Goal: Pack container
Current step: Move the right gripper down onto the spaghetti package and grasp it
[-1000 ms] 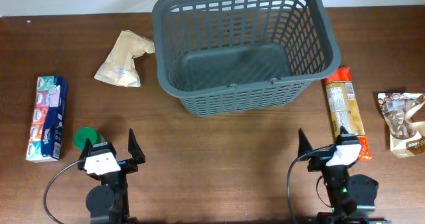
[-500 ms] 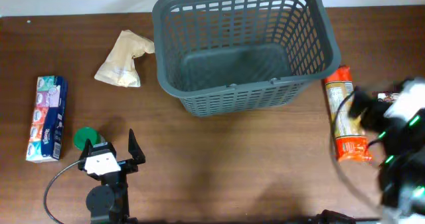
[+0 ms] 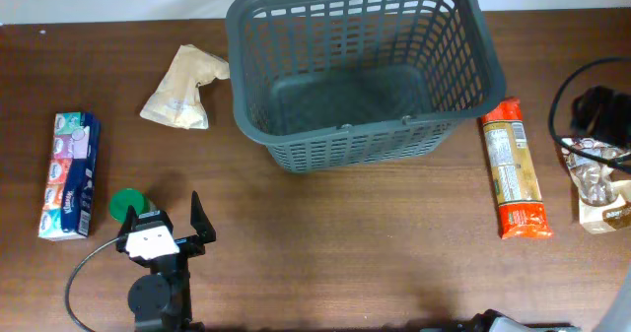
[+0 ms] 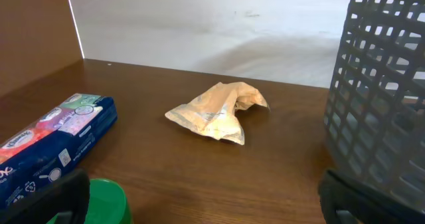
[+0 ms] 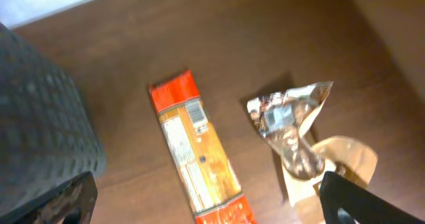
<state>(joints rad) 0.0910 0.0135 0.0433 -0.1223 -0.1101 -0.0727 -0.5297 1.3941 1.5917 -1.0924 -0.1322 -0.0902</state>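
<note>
Since a second ago the right arm has left its place at the near edge of the table (image 3: 325,233) and swung out to the far right side. Its right gripper (image 5: 202,194) now hangs above the two things lying there, with the two fingers wide apart and nothing between them. Everything else lies as it did before. The left gripper (image 3: 158,219) sits low at the near left, its fingers also spread apart and holding nothing. The dark grey basket (image 3: 365,150) stands at the far middle of the table, a little to the right of centre, and its solid base shows bare. I count five loose things, one of each kind, and all of them lie on the table outside the basket. On the left there are three: a crumpled beige bag (image 3: 182,88) near the basket's left wall, a blue tissue pack (image 3: 69,174) with coloured pictures by the left edge, and a green cap (image 3: 123,204) just beside the left gripper. On the right there are two: a long orange packet (image 3: 515,169) just beside the basket, and a brown pouch (image 3: 596,189) with a clear window further out. The orange packet carries a barcode (image 5: 194,111) and a printed label, and the tissue pack has small white marks and the name Kleenex.
</note>
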